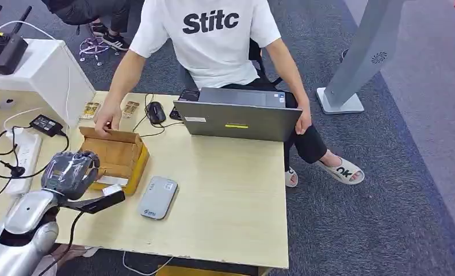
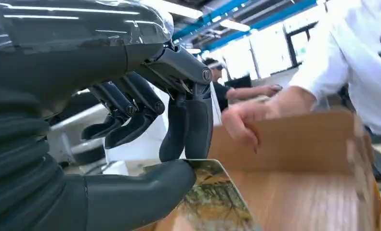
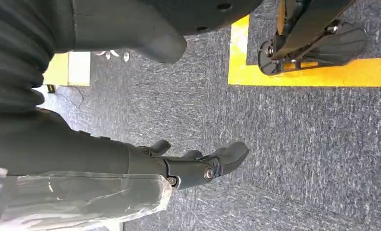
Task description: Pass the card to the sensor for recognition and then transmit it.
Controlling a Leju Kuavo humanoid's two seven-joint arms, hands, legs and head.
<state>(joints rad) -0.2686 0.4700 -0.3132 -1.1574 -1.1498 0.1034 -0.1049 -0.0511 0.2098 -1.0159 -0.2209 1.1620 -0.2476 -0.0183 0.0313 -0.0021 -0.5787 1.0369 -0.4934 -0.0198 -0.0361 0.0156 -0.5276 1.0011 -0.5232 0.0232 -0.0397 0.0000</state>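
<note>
Left robot hand [image 1: 69, 172] raised over the table's left edge, right robot hand [image 3: 188, 163] hanging low.
Silver left arm reaching up from the near left corner of the table; thumb [image 2: 130, 197] and dark fingers [image 2: 188, 125] pinched on a card [image 2: 212, 202]. Right fingers loosely extended and apart, holding nothing, above the carpeted floor [image 3: 299, 144].

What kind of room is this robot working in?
Probably an office or test lab: a wooden desk on grey carpet, a person's laptop, a power strip and a router.
</note>
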